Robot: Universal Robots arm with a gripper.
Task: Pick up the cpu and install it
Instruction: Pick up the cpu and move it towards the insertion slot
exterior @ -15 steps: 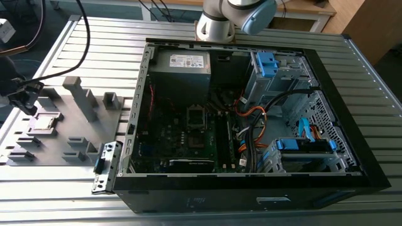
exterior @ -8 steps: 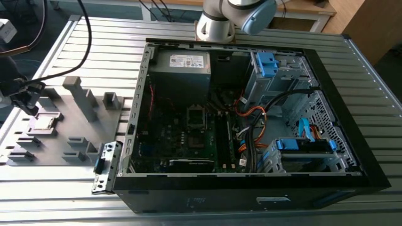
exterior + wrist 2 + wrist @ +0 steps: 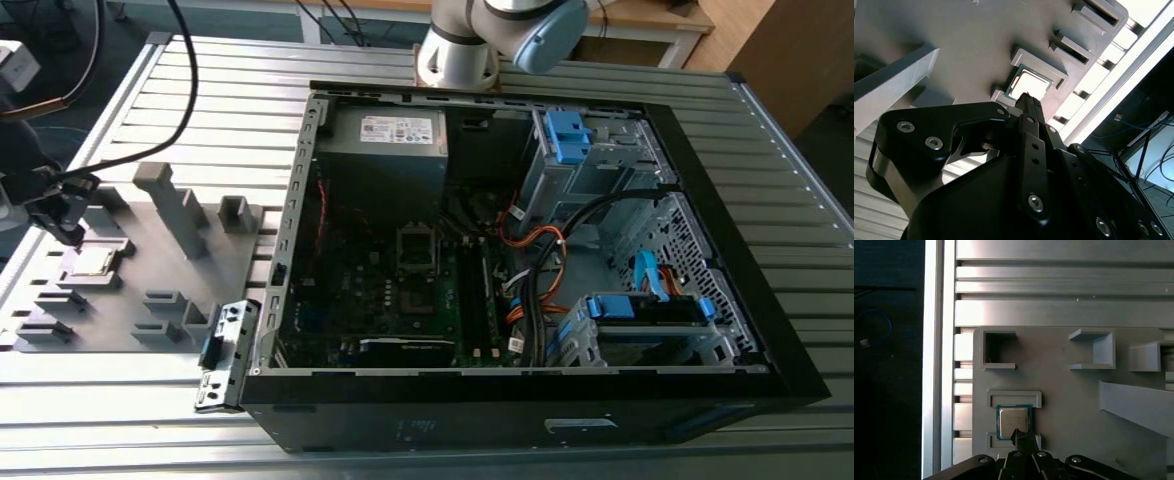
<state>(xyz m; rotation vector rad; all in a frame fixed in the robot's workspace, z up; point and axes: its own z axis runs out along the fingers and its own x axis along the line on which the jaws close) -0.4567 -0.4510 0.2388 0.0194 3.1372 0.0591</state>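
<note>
Eyes on the cpu (image 3: 1014,421): lying flat, silvery top up, in a shallow square pocket of the grey fixture plate (image 3: 1069,405), not yet lifted. Right over one edge of it, the gripper (image 3: 1024,436), jaws drawn together on nothing, not touching the chip. Further out in the exterior view, plate on the slatted metal table (image 3: 240,70), at the exterior view's left of the open black computer case (image 3: 534,415).

On the bench (image 3: 227,110), a fixture tray (image 3: 147,275) lies to the exterior view's left of the computer case (image 3: 534,425). The cpu (image 3: 91,262) sits in a recess on the tray, with upright blocks (image 3: 174,210) between it and the case.
</note>
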